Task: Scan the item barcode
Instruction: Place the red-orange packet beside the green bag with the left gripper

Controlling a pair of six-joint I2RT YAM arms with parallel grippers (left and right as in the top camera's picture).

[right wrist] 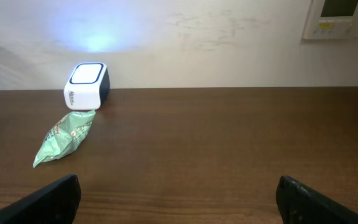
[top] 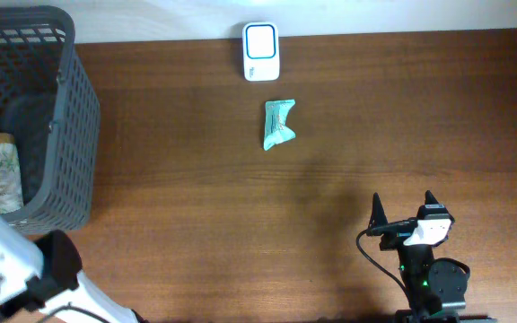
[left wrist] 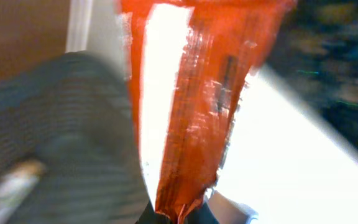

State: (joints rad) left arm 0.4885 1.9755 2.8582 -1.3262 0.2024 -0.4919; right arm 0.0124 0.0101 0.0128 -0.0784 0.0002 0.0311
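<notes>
Closest thing to any lens is a red packet (left wrist: 191, 93), running down the middle of the left wrist view. It's smeary orange-red with a pale stripe down one side, and it narrows to a point at the bottom edge, where the left gripper (left wrist: 176, 218) is clamped tight on it. Only dark slivers of the fingers show, so don't ask me for detail. There's a dark streak on the wrapper, too blurred to say if it's a barcode. Behind it is a grey ribbed mass and a bright white patch, both out of focus.

From overhead that arm is mostly cut off. You get its white body in the lower left corner and a tiny bit of red at the left edge, over the grey basket (top: 70, 117). The basket itself runs off frame. A bottle (top: 5, 175) with a tan cap lies inside, label unreadable.

The right gripper (top: 403, 205) sits low on the right above the bare wooden table (top: 196, 224), jaws spread wide with nothing between them. Its own camera only catches the two black finger ends in the bottom corners.

The white scanner (top: 261, 51) stands at the far edge of the table. A crumpled green packet (top: 278, 124) lies just in front of it, not touching. Its print is too small to read.
</notes>
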